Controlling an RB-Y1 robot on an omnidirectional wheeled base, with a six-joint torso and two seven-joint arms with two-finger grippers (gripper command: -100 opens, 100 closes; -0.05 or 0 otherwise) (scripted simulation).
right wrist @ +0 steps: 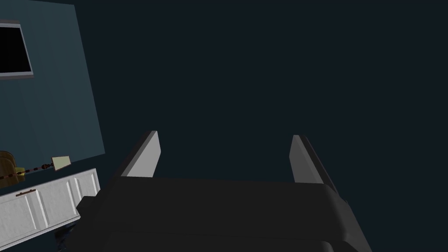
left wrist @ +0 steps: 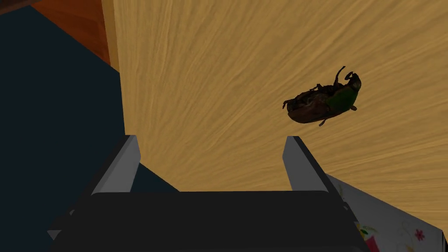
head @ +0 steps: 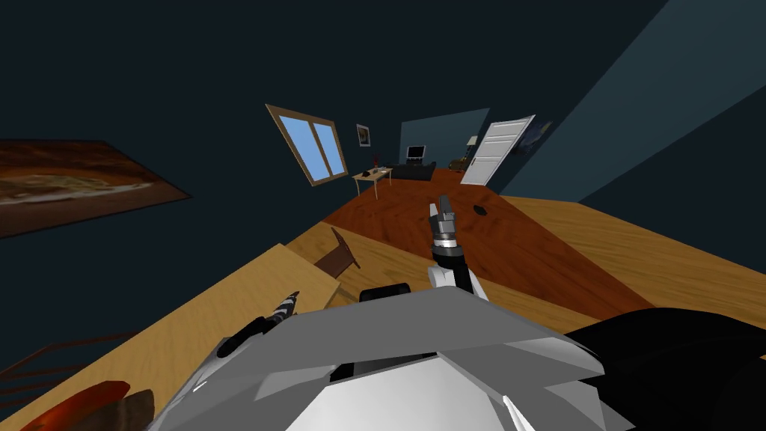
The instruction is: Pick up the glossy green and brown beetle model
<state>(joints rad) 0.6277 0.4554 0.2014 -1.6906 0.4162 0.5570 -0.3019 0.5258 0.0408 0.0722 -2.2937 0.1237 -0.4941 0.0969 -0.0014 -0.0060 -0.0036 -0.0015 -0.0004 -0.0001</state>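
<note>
Left gripper [left wrist: 211,140] fingers apart, right gripper [right wrist: 223,140] likewise; glossy green-and-brown beetle model [left wrist: 323,103] at one o'clock on light wooden tabletop [left wrist: 210,65]; we judge it light, slick, fragile-legged; take its flanks.

Flowered white sheet [left wrist: 393,223] cut off by edge; far desk [head: 372,176] items too small.

surface: light wooden tabletop [left wrist: 218,87] | on it: green-brown beetle model [left wrist: 323,103]; white flower-printed sheet [left wrist: 393,218] nearby
</note>
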